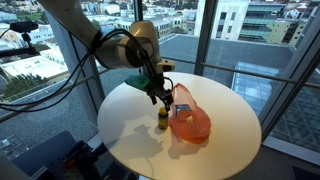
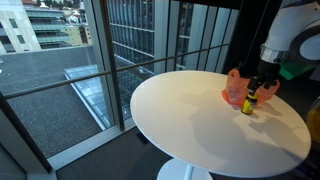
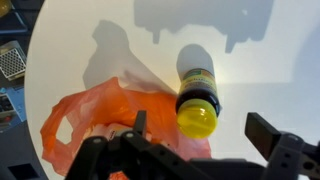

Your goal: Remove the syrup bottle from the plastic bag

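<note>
Pincer (image 3: 200,135) is hanging wide open just above the syrup bottle (image 3: 198,95), gripping nothing. In the wrist view its two fingers (image 3: 140,125) are standing well apart, one on each side of the yellow cap (image 3: 197,120), and neither is touching the bottle.

One syrup bottle is showing. It is standing upright on the round white surface (image 1: 125,140), outside the plastic bag (image 1: 190,122) and just beside it. In the wrist view the bottle's side is sitting right against the bag's crumpled edge; whether they are actually touching cannot be told. The bottle is small, with a yellow label band under the cap; the label text is too small to read.

One plastic bag is showing, orange and see-through, lying crumpled on the surface with a handle loop showing at its outer end in the wrist view. Its contents show in part, but cannot be made out clearly.

In both exterior views the single arm is reaching down over the surface, with the pincer (image 2: 255,85) directly over the bottle (image 2: 247,103) and the bag (image 2: 236,90) just behind it.

One surface is carrying one bottle and one bag. Tall glass windows (image 2: 140,40) are standing around it, with city buildings showing outside.
</note>
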Controlling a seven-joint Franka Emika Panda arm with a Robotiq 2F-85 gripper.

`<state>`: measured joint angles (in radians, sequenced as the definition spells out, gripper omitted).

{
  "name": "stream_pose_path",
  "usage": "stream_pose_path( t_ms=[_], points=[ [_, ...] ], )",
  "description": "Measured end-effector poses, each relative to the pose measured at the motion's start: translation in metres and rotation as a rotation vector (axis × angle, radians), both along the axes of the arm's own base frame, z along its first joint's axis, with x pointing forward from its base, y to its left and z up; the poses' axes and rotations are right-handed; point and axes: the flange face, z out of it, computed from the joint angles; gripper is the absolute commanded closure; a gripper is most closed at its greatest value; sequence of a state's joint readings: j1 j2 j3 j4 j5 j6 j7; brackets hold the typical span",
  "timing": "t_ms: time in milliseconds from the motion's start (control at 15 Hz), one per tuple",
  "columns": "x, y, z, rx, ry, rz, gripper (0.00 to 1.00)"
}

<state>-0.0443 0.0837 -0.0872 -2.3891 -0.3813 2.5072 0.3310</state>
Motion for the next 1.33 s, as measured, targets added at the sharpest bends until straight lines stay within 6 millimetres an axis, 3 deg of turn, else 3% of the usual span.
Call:
stream_pose_path(
  t_ms=[800,1333],
  points=[
    [-0.017,-0.011,0.085,0.196,0.137,-0.108,0.00],
    [-0.031,-0.017,0.135,0.207,0.149,0.017,0.00]
  ],
)
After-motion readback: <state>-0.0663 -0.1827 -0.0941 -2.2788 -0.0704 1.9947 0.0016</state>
